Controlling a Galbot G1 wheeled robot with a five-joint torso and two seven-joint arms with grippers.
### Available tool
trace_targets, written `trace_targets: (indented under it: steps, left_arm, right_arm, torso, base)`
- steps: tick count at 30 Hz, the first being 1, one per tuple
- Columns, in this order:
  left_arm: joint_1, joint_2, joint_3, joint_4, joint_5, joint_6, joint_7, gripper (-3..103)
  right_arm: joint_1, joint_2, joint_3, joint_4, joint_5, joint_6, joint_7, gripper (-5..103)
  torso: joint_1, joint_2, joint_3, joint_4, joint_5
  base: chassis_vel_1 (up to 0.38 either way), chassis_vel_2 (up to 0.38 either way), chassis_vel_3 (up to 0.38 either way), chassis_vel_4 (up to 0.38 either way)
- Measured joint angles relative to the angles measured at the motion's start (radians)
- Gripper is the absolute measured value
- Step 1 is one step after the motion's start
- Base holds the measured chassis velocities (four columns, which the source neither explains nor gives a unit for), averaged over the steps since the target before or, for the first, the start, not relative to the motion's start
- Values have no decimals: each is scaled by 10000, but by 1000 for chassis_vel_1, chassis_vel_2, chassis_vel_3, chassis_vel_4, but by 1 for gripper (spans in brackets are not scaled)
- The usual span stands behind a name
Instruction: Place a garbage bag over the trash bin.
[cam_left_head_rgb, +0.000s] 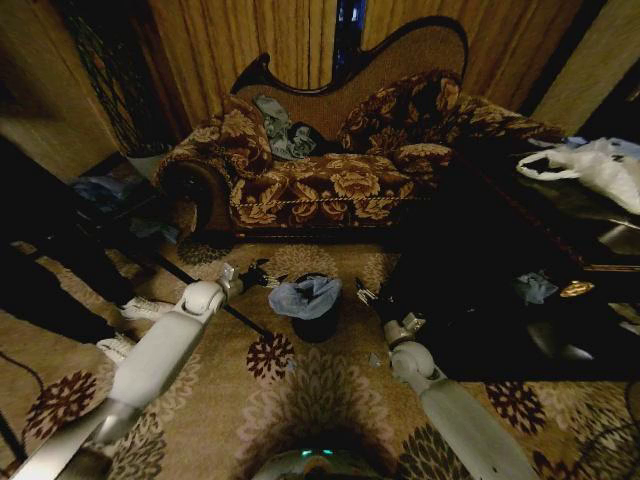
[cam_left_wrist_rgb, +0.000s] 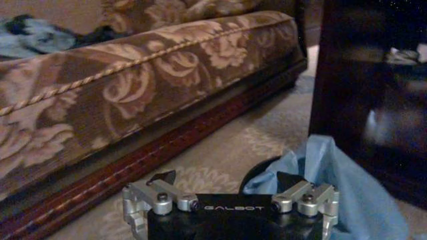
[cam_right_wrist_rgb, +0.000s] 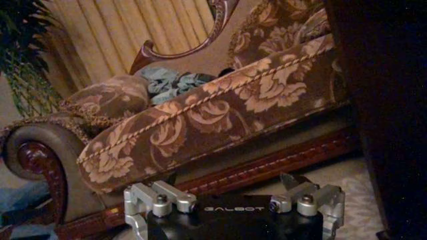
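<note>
Both arms reach forward and low over the patterned carpet (cam_left_head_rgb: 330, 400), flanking the bin (cam_left_head_rgb: 316, 322). The left gripper (cam_left_wrist_rgb: 227, 179) and right gripper (cam_right_wrist_rgb: 230, 182) each hold their fingers apart, grasping nothing. The bag (cam_left_head_rgb: 306, 296), thin crumpled blue-grey film, sits bunched on the small black round bin before the floral sofa (cam_left_head_rgb: 330, 190).
</note>
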Motion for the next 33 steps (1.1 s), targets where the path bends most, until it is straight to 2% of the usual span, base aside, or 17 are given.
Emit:
trace_targets:
  steps: [1,3,5,6,8,10,12,13,14,16,21,24,33]
  left_arm:
    - [0,0,0,0,0,0,0,100]
    - [-407,-315,133,816,567,-763,659,100]
    - [-706,-575,270,1436,760,-1476,1259,100]
    - [-706,-575,270,1436,760,-1476,1259,100]
    - [-995,-873,360,1952,901,-2023,2027,100]
    - [-1090,-1001,374,2102,958,-2157,2233,100]
    - [-1492,-1385,395,2590,1298,-2616,3073,103]
    - [-1670,-1471,425,2698,1546,-2632,3497,101]
    - [-1670,-1471,425,2698,1546,-2632,3497,101]
    - [-1954,-1473,661,2857,1847,-2508,3984,97]
    - [-2299,-1450,1052,3342,1963,-2424,4147,100]
    - [-2430,-1469,1205,3624,2118,-2109,4051,100]
    - [-2623,-1905,1362,4219,2077,-2142,4005,100]
  right_arm:
    - [0,0,0,0,0,0,0,100]
    - [-24,5,-44,-1,-53,19,27,100]
    - [-13,12,-93,-55,-108,42,53,100]
    - [-13,12,-93,-55,-108,42,53,100]
    - [63,33,-159,-117,-136,46,95,100]
    - [88,44,-176,-140,-149,46,116,100]
    - [199,107,-232,-237,-204,64,203,100]
    - [241,134,-245,-286,-216,77,244,100]
    - [241,134,-245,-286,-216,77,244,100]
    - [266,157,-242,-331,-249,113,294,100]
    - [229,135,-179,-370,-250,168,323,100]
    - [149,99,-113,-444,-250,232,326,100]
    - [152,182,-208,-635,-371,357,334,100]
  torso:
    - [0,0,0,0,0]
    - [1,0,0,1,0]
    - [1,-1,0,0,0]
    - [1,-1,0,0,0]
    - [0,0,0,0,0]
    - [0,0,0,1,0]
    - [1,-1,1,0,0]
    - [2,-1,0,-2,1]
    - [2,-1,0,-2,1]
    - [1,0,0,-1,3]
    - [0,0,0,1,2]
    - [0,-1,0,1,2]
    - [0,-1,0,0,3]
  base:
    - [0,0,0,0]
    - [0,0,0,0]
    - [0,0,0,0]
    - [0,0,0,0]
    - [0,0,0,0]
    - [0,0,0,0]
    - [0,0,0,0]
    - [0,0,0,0]
    - [0,0,0,0]
    - [0,0,0,0]
    - [0,0,0,0]
    - [0,0,0,0]
    - [0,0,0,0]
